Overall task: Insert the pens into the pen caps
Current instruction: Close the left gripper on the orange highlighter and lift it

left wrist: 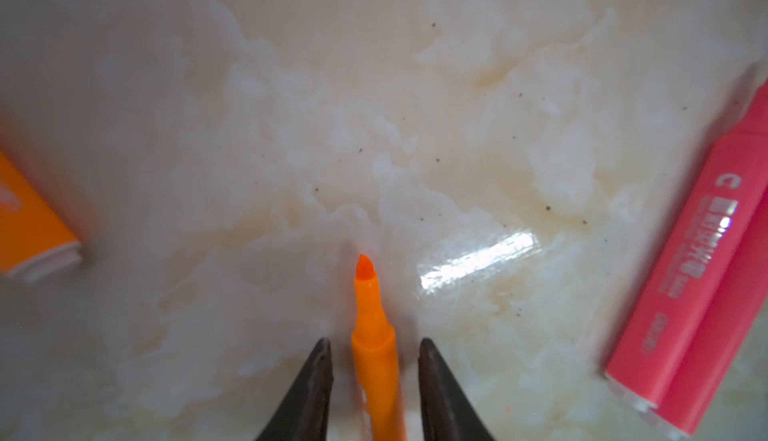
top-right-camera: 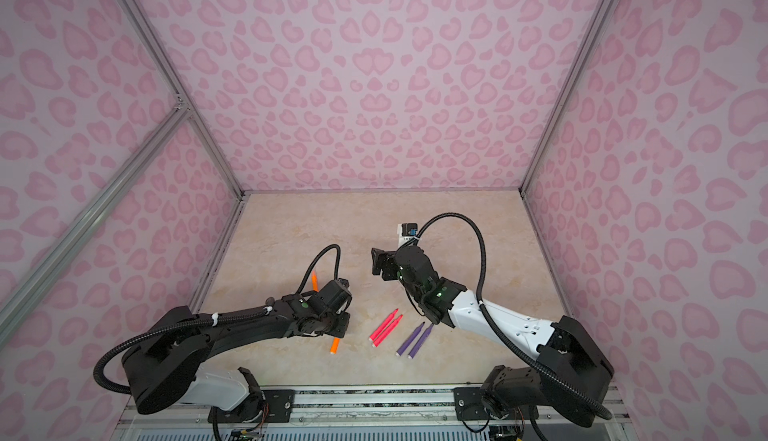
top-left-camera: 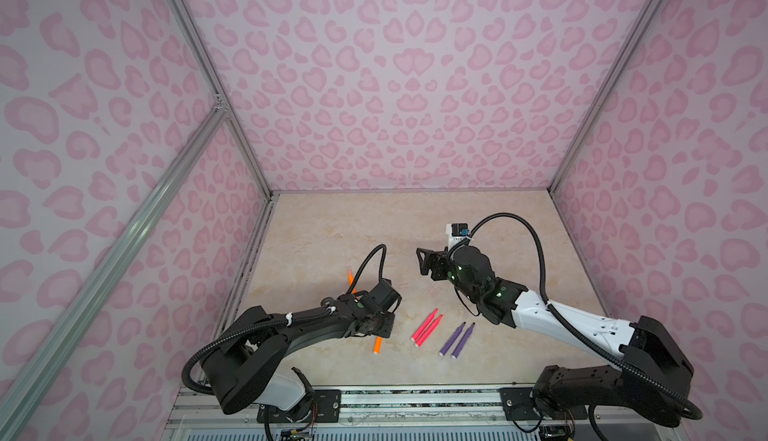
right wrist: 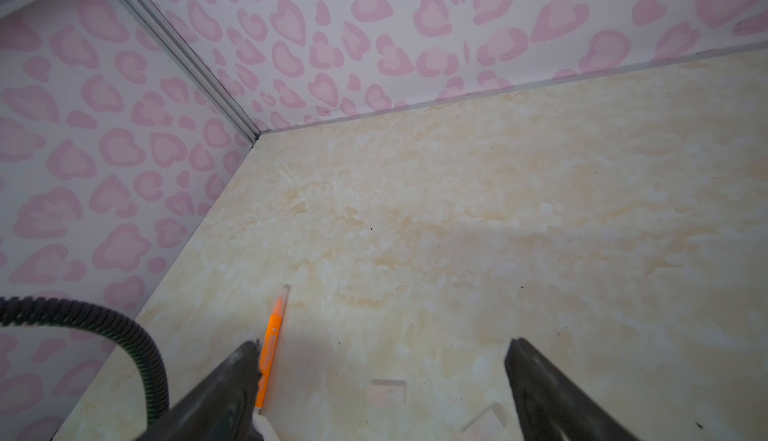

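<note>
**Pen-capping cell with a marbled beige table (top-left-camera: 332, 227).** In the left wrist view we see the left gripper (left wrist: 375, 341) with its jaws partly apart on either side of an orange pen (left wrist: 368, 301). A thin strip of table shows between each finger and the barrel, so we read the pen as flanked, not clamped. Its pointed tip is bare and faces away from the camera. In both top views its orange tail juts out from under the wrist toward the near edge.

A second orange pen (top-left-camera: 351, 277) lies farther back, partly hidden by the left arm (top-left-camera: 291, 326). In the right wrist view something clear seems to cover its tip, though we cannot tell for certain.

Two pink pens (top-left-camera: 424, 327) lie side by side near the table's middle. Two purple pens (top-left-camera: 457, 340) lie parallel just to their right.

The right gripper (top-left-camera: 420, 261) hangs above the table, jaws spread wide and grasping no object. Between its fingers in the right wrist view we make out two faint clear pen caps (right wrist: 388, 391) on the surface.
</note>
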Robot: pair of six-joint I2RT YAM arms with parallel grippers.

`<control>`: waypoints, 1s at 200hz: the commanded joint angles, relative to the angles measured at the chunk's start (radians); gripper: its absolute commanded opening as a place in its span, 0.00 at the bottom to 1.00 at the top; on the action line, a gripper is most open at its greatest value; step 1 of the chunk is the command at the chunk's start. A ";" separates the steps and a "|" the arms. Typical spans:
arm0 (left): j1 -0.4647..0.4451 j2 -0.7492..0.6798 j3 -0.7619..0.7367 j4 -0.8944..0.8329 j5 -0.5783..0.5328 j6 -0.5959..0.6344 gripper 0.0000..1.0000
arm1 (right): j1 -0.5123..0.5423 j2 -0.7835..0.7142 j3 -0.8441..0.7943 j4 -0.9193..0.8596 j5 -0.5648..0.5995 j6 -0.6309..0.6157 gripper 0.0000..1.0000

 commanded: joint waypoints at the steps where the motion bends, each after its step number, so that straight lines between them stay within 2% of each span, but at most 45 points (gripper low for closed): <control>1: -0.006 -0.016 0.008 -0.090 -0.002 -0.020 0.37 | 0.001 -0.002 -0.009 0.024 0.021 -0.004 0.93; 84: -0.036 -0.018 0.010 -0.135 -0.057 -0.034 0.37 | 0.001 0.017 0.003 0.036 -0.007 0.004 0.93; 90: -0.038 -0.013 0.012 -0.135 -0.059 -0.034 0.33 | 0.000 0.020 0.006 0.031 -0.008 0.004 0.93; 167: -0.089 0.013 0.033 -0.160 -0.106 -0.043 0.27 | 0.001 0.001 0.007 0.022 -0.005 0.001 0.93; 200: -0.091 0.019 0.037 -0.160 -0.107 -0.039 0.18 | 0.001 0.001 0.004 0.024 -0.002 0.003 0.93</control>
